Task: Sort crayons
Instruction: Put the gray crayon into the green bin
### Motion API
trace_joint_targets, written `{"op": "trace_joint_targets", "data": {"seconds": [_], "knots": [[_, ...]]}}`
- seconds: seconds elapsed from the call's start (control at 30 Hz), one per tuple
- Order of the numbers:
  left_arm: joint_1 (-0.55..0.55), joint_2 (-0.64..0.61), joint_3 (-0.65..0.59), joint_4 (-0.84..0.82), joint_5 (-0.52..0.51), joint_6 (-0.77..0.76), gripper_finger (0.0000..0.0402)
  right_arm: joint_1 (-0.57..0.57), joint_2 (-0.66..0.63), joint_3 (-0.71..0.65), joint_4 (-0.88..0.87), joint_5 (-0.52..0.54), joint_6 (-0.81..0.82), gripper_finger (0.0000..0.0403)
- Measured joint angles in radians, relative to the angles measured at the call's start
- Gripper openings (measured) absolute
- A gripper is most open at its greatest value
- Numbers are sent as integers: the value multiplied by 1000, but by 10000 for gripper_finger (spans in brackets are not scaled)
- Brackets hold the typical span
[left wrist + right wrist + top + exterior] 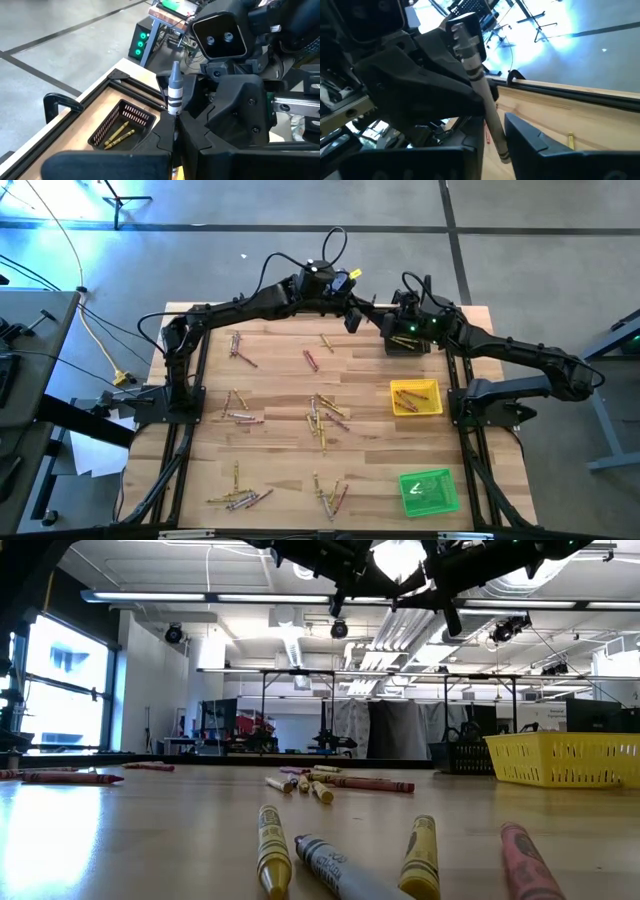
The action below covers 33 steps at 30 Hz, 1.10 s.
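Note:
My two grippers meet high above the table's far side. My right gripper (392,320) is shut on one grey crayon (175,95), which also shows in the right wrist view (480,85). Below them stands a black tray (405,345) with two olive crayons lying in it (119,134). Many loose yellow, red and grey crayons (325,415) lie flat on the wooden table; some show close up in the low view (272,855). My left gripper is shut with nothing between its two fingers. The crayon shows beyond the fingertips, its pointed tip (175,67) away from them, lifted clear of the table. My right gripper has the grey crayon between its two fingers. The crayon lies along the fingers, and its far end (462,30) reaches out to my left gripper. It comes at the crayon from the table's right side.
A yellow tray (415,384) with red crayons stands at the right, and it shows in the low view (565,760). A green tray (405,480) stands at the near right. The table's far edge and frame (130,82) run just behind the black tray.

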Motion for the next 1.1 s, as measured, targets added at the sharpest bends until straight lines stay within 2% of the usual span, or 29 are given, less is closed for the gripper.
{"op": "trace_joint_targets", "data": {"seconds": [0.13,0.37,0.63,0.8,0.9,1.0,1.1], "knots": [[0,0,0,-1,-5,0,0,0,0,0,5,-18,-3,13],[-2,0,0,-1,-46,16,4,0,0,0,5,-37,15,14],[1,0,0,-22,-58,63,50,-70,-17,0,-64,-140,7,10],[9,0,0,-59,-18,63,75,-124,-69,0,-259,-186,-9,10],[17,0,0,-132,25,67,79,-123,-113,0,-438,-268,8,10],[33,0,0,-245,32,121,79,-87,-149,0,-628,-359,61,12],[63,-10,-2,-377,31,171,74,2,-172,0,-792,-374,156,17]]}}
